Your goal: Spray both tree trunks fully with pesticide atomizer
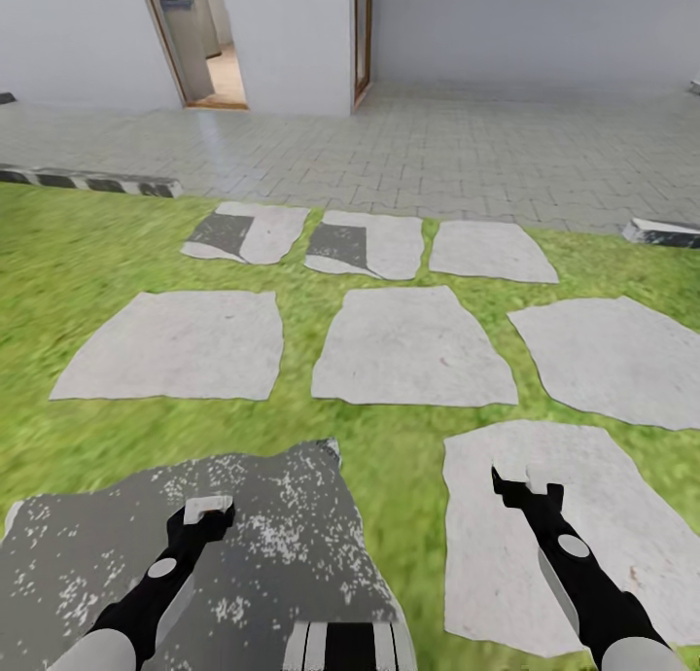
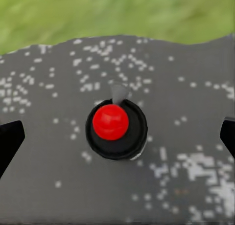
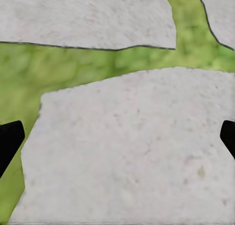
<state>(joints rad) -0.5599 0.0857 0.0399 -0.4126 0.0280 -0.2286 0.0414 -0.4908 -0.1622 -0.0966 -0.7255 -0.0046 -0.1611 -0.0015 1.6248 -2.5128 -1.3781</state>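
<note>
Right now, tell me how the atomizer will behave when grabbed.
The atomizer seems to stand upright on the dark slab, so a sideways nudge could tip it. Its round black body would likely roll once down. It looks rigid; the smooth red cap may be slippery.

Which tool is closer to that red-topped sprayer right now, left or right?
Left. The left tool hangs directly over the sprayer on the dark stone slab, fingers spread either side of it. The right tool is over the pale slab across a strip of grass.

Rough matt stone slabs (image 1: pixel 413 348) (pale grey) amid mossy grass (image 1: pixel 87 263)
</note>
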